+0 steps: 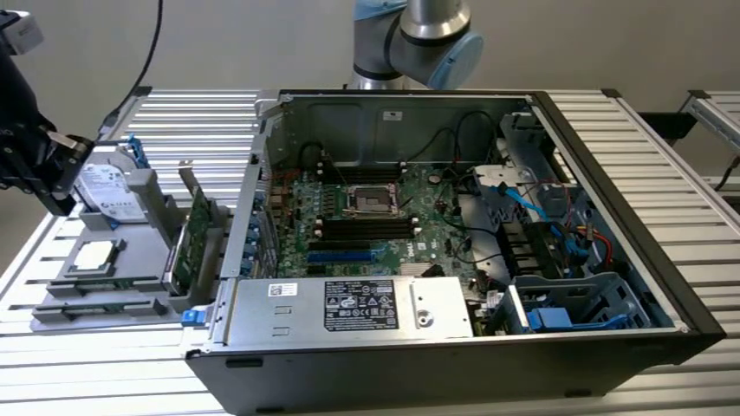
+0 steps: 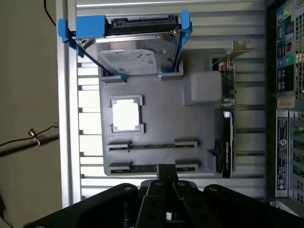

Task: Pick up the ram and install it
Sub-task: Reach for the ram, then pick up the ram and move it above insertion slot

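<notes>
The open computer case (image 1: 463,381) stands on the slatted tabletop (image 1: 647,130) and holds one motherboard (image 1: 359,221) with black slots and one silver power supply (image 1: 347,305). Beside the case, a grey tray (image 1: 69,322) carries one hard drive (image 1: 107,189), one processor chip (image 1: 95,254) and one green card (image 1: 191,230) standing on edge. It also carries two thin, dark sticks at the end opposite the hard drive: the inner ram stick (image 1: 102,285) and the outer ram stick (image 1: 93,307). The gripper (image 1: 55,198) hangs high over the ram-stick end of the tray.

In the wrist view, the fingers (image 2: 164,176) are pressed together with nothing between them. Their tip overlaps the outer ram stick (image 2: 142,167) at the edge of the tray (image 2: 166,123). The inner ram stick (image 2: 152,146) lies between it and the processor chip (image 2: 126,115). Each stick is a long, narrow green strip lying on edge between grey clips.
</notes>
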`<state>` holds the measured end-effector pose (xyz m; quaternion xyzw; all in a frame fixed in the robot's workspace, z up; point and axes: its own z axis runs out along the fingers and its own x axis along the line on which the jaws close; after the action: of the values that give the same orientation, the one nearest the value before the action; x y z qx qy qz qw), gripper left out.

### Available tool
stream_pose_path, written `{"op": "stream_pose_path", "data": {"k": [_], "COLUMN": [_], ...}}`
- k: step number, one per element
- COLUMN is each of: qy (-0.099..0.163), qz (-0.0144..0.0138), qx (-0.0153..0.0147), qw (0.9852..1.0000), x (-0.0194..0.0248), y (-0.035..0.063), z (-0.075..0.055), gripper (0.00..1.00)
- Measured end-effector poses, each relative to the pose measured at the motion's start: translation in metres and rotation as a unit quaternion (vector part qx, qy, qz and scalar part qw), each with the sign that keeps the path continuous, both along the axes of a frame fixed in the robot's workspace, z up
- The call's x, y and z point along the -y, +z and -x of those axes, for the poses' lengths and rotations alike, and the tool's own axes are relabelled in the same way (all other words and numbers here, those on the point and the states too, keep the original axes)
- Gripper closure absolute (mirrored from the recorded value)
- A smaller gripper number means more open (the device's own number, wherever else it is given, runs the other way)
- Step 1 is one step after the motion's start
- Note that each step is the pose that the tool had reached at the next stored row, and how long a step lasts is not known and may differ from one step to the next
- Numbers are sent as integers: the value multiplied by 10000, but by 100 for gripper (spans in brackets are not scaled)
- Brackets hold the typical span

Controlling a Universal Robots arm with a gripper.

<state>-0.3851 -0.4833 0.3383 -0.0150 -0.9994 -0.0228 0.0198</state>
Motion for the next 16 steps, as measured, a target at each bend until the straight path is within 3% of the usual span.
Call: {"op": "stream_pose_path", "data": {"k": [16], "qy": [1], "qz": [1], "qx": [-2], "qw": [10000], "x": [-2], "y": [-1], "z": [-13], "gripper": [89]}}
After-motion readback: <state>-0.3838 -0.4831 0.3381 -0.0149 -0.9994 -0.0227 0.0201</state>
